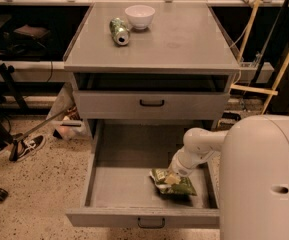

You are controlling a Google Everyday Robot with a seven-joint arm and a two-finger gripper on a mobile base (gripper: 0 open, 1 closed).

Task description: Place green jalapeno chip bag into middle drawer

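Observation:
The green jalapeno chip bag (173, 183) lies on the floor of the open middle drawer (124, 186), toward its front right. My gripper (172, 175) reaches down into the drawer from the right on a white arm and sits right on top of the bag. The drawer is pulled far out, with its small dark handle (151, 223) at the front edge.
The shallower drawer above (151, 104) is closed. On the cabinet top stand a white bowl (139, 16) and a green drink can (119, 31) lying on its side. My white body (264, 179) fills the lower right. A person's foot in a shoe (26, 147) and a pole are at left.

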